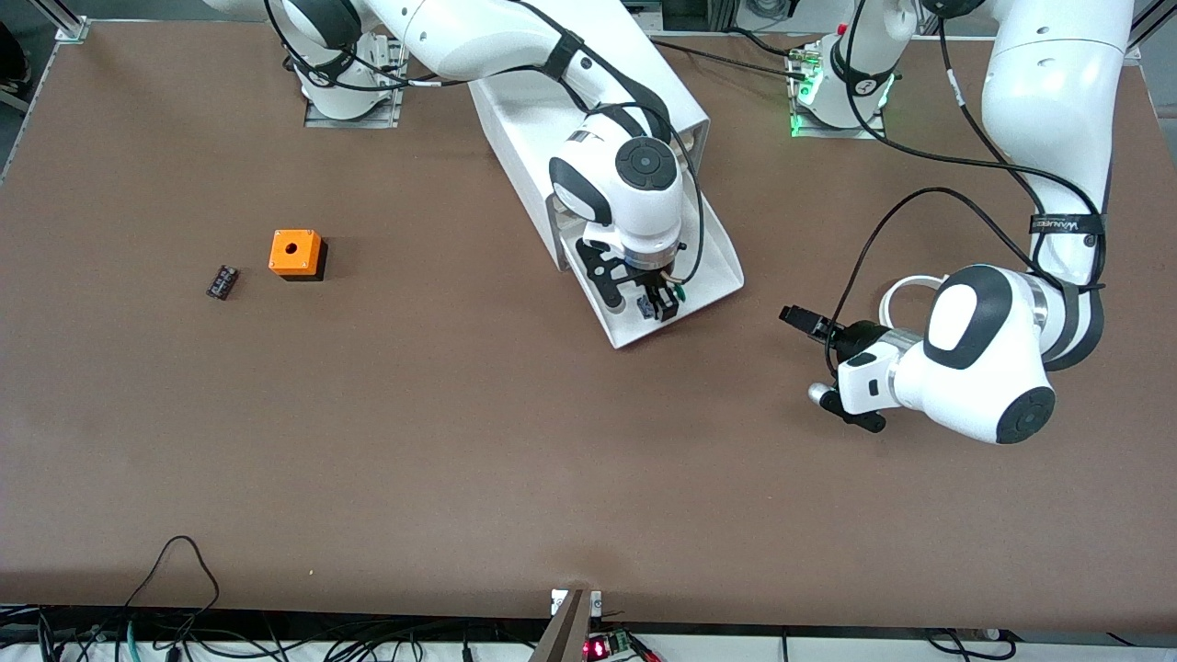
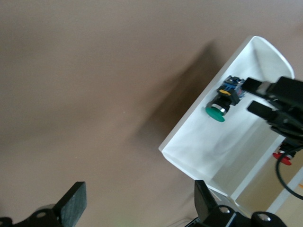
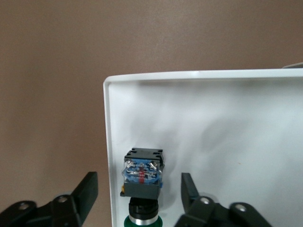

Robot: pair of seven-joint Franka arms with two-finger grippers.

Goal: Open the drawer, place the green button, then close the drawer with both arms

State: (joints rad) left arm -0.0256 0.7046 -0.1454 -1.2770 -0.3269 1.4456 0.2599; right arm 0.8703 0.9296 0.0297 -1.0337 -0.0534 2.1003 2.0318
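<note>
**Front view.** Middle of the frame: top drawer pulled out of the white cabinet, with the right gripper low inside it. The green cap of the button peeking out on one side of the black fingers, the blue-grey body on the other. Lower in the frame, toward the left arm's end: left gripper waiting over bare table, near the drawer but apart from it.

**Right wrist view.** Shows what the front view hides: fingers spread wide, the button between them with a clear gap on each side, gripped by neither. Button resting on the drawer floor just beside a side wall, near a corner.

**Left wrist view.** Gives the side-on look: button lying on its side in the drawer, the tips of the right gripper at its body end. Left arm's own fingers wide open, holding nothing.

**Step in hand, by the look of it:** placing done, withdrawal due.
- Lift straight up with the fingers kept spread.
- Avoid any sideways drift that could nudge the button or catch the nearby wall.
- Clear the drawer fully before any push on its front.
- Push squarely and slowly, to stop the round cap from rolling.
</note>
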